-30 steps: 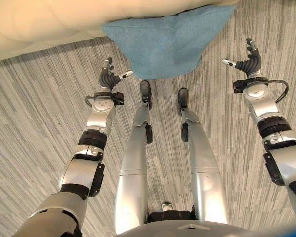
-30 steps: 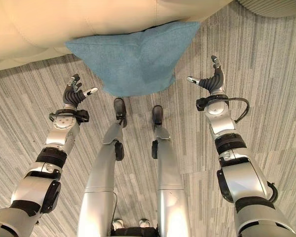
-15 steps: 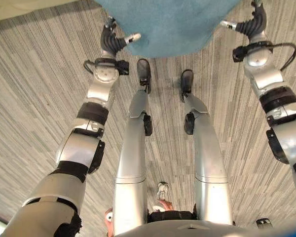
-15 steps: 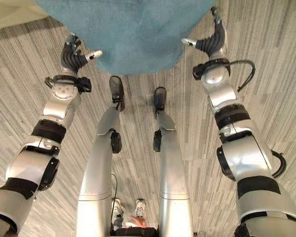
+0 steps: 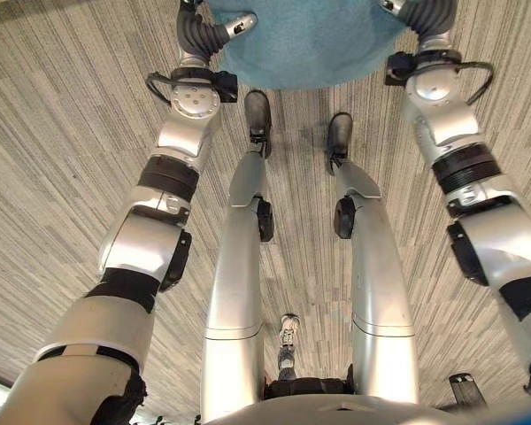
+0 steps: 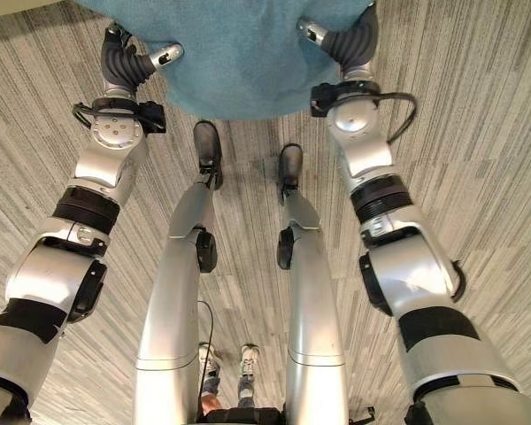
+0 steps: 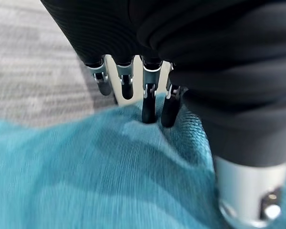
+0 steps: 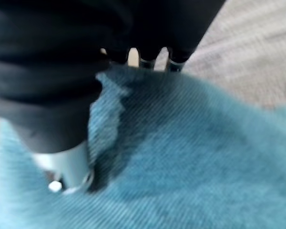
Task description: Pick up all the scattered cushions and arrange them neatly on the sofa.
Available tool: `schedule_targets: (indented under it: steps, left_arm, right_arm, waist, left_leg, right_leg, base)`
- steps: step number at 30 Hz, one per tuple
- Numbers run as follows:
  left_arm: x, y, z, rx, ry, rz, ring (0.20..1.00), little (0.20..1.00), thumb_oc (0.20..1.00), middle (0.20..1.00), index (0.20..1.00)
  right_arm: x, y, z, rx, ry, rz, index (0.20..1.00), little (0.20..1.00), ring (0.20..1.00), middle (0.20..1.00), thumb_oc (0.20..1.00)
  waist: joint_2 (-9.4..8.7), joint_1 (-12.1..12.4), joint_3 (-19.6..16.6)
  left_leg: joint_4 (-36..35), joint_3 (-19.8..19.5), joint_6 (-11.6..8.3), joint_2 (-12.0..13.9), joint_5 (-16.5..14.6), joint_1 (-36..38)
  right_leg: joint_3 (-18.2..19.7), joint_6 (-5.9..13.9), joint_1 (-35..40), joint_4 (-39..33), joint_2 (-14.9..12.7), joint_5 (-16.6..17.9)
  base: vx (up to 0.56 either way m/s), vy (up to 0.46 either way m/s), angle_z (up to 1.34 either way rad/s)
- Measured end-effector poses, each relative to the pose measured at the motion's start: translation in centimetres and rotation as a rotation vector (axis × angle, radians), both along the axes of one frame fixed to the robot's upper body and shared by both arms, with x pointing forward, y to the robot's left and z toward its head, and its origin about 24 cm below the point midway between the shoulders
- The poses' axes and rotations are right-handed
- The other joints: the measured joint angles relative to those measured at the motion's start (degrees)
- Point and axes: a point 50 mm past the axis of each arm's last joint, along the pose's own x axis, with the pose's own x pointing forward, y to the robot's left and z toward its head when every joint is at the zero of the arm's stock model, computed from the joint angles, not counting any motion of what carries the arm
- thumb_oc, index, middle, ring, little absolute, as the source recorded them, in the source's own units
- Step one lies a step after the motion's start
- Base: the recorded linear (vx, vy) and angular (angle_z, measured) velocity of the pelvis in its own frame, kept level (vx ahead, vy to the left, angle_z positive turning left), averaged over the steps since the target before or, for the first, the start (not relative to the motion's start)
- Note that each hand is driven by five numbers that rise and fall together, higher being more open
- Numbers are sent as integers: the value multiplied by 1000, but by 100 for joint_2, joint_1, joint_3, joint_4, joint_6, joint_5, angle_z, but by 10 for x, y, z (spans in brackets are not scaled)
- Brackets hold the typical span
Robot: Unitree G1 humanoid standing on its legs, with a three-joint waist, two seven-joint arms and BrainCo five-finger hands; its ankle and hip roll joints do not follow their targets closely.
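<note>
teal cushion (image 6: 248,62) on striped carpet (image 5: 62,177), left hand (image 6: 128,60) and right hand (image 6: 345,40) at opposite edges, fingers of both curled into the fabric, thumbs resting on top

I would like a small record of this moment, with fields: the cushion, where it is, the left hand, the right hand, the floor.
cushion: one teal cushion, fabric with a fine weave
place: on the floor in front of the robot, between the two hands
left hand: left hand at the cushion's left edge, thumb over the fabric, fingers at the edge in the left wrist view; grip not clear
right hand: right hand at the cushion's right edge, thumb over the fabric; grip not clear
floor: grey striped carpet
</note>
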Motion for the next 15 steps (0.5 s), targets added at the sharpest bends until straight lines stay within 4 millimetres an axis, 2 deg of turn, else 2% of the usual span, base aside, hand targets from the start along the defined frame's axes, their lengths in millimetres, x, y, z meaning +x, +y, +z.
schedule_targets:
  steps: [3,5,8,13,14,15]
  left_arm:
    - [0,1,-1,-24,5,-7,200,200,200,200,200]
    - [1,0,-5,-33,20,-13,200,200,200,200,200]
    - [-1,-2,-23,-38,58,-28,200,200,200,200,200]
    - [-24,-8,-84,-57,135,-91,200,200,200,200,200]
    - [-33,-6,-95,-58,142,-100,200,200,200,200,200]
    - [-41,-4,-118,-81,193,-100,200,200,200,200,200]
  right_arm:
    - [0,-2,0,-8,-1,-8,200,200,200,200,200]
    - [0,5,-4,-48,11,3,200,200,200,200,200]
    - [2,4,-17,-57,40,2,200,200,200,200,200]
    - [-12,-5,-78,35,123,38,200,200,200,200,200]
    - [-19,-5,-95,60,148,55,200,200,200,200,200]
    - [-24,-9,-120,54,201,53,200,200,200,200,200]
  waist:
    - [7,-17,-4]
    - [7,-45,-5]
    - [1,-134,-8]
    - [-18,-257,-41]
    - [-28,-297,-44]
    - [-44,-310,-177]
  left_leg:
    - [-9,18,7,21,6,54]
    - [-60,27,37,29,30,230]
    - [-379,72,61,25,124,623]
    - [-1048,65,88,9,262,1980]
    - [-1179,54,102,1,310,2277]
    - [-1265,-26,74,0,297,2552]
  right_leg:
    - [3,2,64,-31,13,28]
    - [8,4,237,-98,17,59]
    - [39,36,591,-349,19,135]
    - [21,45,1900,-868,20,195]
    - [0,44,2178,-947,10,195]
    - [-26,47,2465,-1043,32,183]
  base:
    - [-7,-6,-2]
    - [-31,-11,-3]
    - [-23,-22,-2]
    - [-23,-46,1]
    - [-5,-58,5]
    - [-9,-82,11]
